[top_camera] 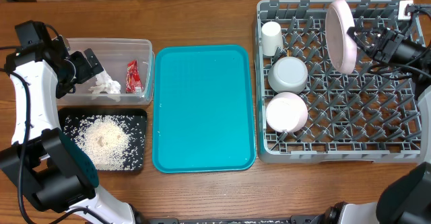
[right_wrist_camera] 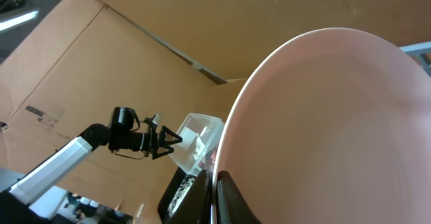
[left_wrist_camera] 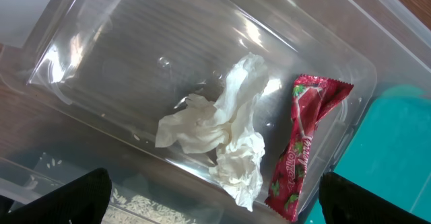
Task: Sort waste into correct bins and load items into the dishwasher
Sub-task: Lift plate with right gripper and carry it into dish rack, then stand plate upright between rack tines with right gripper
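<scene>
**Overhead.** The left gripper [top_camera: 93, 68], jaws spread wide and empty, hovers over the clear tub [top_camera: 145, 46], which holds a crumpled tissue [top_camera: 106, 85] and a red snack wrapper [top_camera: 132, 76]. Rice [top_camera: 104, 140] lies in the black tray [top_camera: 138, 116] just beside it. In the grey dish rack [top_camera: 350, 116] sit a white cup [top_camera: 271, 37], a grey-white bowl [top_camera: 289, 74] and a pinkish bowl [top_camera: 286, 112]. The right gripper [top_camera: 355, 37] is clamped on the rim of the upright pink plate [top_camera: 341, 35].

**Left wrist.** Spread fingertips [left_wrist_camera: 74, 200] flank the tissue and wrapper, touching neither.

**Right wrist.** A dark finger [right_wrist_camera: 229, 200] lies against the plate's edge.
</scene>
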`<action>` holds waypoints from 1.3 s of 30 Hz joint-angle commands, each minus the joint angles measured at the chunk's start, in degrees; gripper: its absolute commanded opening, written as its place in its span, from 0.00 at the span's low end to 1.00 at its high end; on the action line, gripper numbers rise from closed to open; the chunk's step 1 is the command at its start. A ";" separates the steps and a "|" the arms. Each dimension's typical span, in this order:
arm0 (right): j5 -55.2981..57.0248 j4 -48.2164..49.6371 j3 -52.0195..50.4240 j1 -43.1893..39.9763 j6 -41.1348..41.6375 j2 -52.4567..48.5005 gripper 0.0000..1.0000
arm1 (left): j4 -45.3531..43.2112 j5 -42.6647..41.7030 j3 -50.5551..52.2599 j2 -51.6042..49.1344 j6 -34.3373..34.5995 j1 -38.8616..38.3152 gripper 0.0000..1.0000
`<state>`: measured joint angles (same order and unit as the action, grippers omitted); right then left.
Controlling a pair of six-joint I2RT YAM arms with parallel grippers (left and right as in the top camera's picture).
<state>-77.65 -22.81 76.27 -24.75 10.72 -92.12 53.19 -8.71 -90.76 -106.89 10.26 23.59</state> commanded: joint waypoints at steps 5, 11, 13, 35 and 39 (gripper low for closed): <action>-1.14 -2.51 0.20 -0.09 -2.05 -2.80 0.04 | 0.11 0.33 -0.90 1.92 -1.07 -0.74 1.00; 4.52 -3.85 0.17 -0.09 -2.16 -4.24 0.04 | 0.11 0.33 -0.90 1.90 -1.07 -0.74 1.00; 4.55 -3.87 0.20 -0.09 -2.16 -4.87 0.04 | 0.11 0.33 -0.90 1.92 -1.07 -0.74 1.00; 13.46 -6.40 -2.08 -0.02 -2.16 -7.15 0.05 | 0.11 0.33 -0.90 1.92 -1.07 -0.74 1.00; 19.12 -8.68 -2.08 -0.02 -2.19 -7.15 0.07 | 0.11 0.33 -0.90 1.92 -1.07 -0.74 1.00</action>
<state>-63.96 -30.89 74.52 -24.73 9.04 -99.18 53.19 -8.71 -90.76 -106.89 10.26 23.59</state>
